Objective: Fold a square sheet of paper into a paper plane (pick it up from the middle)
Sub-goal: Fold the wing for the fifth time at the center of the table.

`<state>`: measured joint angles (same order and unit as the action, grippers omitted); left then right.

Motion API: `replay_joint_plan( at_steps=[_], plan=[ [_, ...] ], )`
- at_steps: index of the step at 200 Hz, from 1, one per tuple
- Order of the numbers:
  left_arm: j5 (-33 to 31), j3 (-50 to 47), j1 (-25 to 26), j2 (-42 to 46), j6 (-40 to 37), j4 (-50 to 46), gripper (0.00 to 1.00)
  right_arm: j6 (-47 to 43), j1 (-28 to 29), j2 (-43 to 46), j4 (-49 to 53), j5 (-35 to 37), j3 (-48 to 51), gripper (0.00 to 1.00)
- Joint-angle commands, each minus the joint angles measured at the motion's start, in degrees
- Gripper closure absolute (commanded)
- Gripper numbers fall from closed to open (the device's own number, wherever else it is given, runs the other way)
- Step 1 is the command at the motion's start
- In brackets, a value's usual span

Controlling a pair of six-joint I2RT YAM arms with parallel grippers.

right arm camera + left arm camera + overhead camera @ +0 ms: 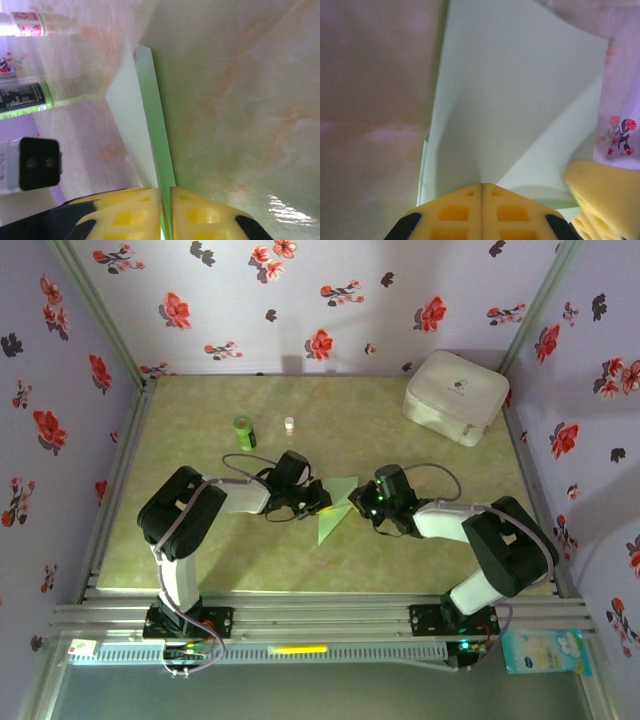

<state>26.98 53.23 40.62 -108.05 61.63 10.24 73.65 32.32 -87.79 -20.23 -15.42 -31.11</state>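
Square sheet of paper point(335, 510), partly folded, sits mid-way across the table point(200, 550) between the arms. The left gripper point(481, 189) is clamped shut on it, while the right gripper point(165, 192) has its jaws a sliver apart around the edge, so its grip is uncertain. A loose right side could let the fold swing askew; the right wrist view shows that doubled edge, where overhead shows a flat triangle.

At centre of beige marbled table top point(200, 550): pale green folded paper sheet point(336, 512), flanked at 9 o'clock by left gripper point(321, 502) and at 3 o'clock by right gripper point(358, 503), edges between both pairs of fingers. At 11 o'clock from sheet: dark green cylindrical bottle point(244, 432), with small white bottle point(289, 426) just beside at its 3 o'clock. At 2 o'clock, well apart: white rounded case point(455, 397).
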Motion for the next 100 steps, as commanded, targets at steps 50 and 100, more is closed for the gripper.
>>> replay_joint_plan(
  at_steps=[50, 100],
  plan=[
    [-1.74, -1.86, 0.25, -1.98, -1.57, 0.05, 0.98, -4.96, -3.16, -3.62, -8.47, -10.8, 0.52, 0.76],
    [-1.76, -2.2, 0.25, -1.76, -1.68, 1.08, 0.98, -9.03, -6.03, -4.87, -3.13, -14.47, -1.53, 0.74]
  ],
)
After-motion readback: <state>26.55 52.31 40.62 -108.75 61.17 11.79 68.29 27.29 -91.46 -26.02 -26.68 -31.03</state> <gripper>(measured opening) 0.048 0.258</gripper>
